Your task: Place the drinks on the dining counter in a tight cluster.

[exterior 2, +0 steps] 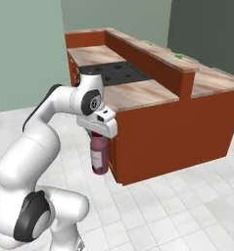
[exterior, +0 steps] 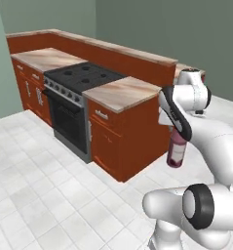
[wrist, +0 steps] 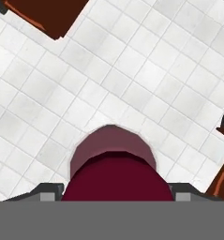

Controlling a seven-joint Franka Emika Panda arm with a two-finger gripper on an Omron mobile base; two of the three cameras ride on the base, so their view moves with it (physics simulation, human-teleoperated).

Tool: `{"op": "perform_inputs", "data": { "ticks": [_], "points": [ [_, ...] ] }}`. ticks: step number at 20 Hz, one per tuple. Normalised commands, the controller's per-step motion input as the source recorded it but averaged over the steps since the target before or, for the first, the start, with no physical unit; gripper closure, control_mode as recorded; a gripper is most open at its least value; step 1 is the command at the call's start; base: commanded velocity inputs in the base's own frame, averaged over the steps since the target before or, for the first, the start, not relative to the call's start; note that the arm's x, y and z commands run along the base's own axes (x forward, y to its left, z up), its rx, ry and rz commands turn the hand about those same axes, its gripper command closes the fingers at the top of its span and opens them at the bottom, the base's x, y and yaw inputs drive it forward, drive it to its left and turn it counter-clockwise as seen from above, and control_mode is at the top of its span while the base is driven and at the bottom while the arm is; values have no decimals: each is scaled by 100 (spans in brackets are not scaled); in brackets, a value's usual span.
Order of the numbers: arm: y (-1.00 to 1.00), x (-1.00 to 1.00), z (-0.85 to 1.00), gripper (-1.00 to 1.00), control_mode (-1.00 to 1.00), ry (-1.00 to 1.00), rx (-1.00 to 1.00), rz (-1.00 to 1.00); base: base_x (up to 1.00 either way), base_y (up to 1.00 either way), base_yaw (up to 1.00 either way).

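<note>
Hanging upright over the floor beside the cabinets, the maroon bottle (exterior 2: 100, 157) is clamped by its top in the gripper (exterior 2: 99, 134), well short of the dining counter (exterior 2: 152, 49), where no drink yet stands, so clustering remains undone.

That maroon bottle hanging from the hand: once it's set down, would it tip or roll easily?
Probably fairly steady: the maroon bottle looks stout, with a wide body under a narrow neck. It looks rigid, so it should keep its shape in the hand, which grips it near the top. On its side, its round body would likely roll. Its smooth surface might be slippery.
</note>
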Motion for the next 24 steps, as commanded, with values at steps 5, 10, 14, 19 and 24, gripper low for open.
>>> {"op": "perform_inputs", "data": {
  "ticks": [5,10,14,19,24],
  "points": [
    [0,0,0,100,100,0,0,0,66,-28,21],
    [0,0,0,100,100,0,0,0,69,-31,14],
    [0,0,0,100,100,0,0,0,72,-36,7],
    [0,0,0,100,100,0,0,0,72,-38,5],
    [0,0,0,100,100,0,0,0,66,-47,1]
  ]
}}
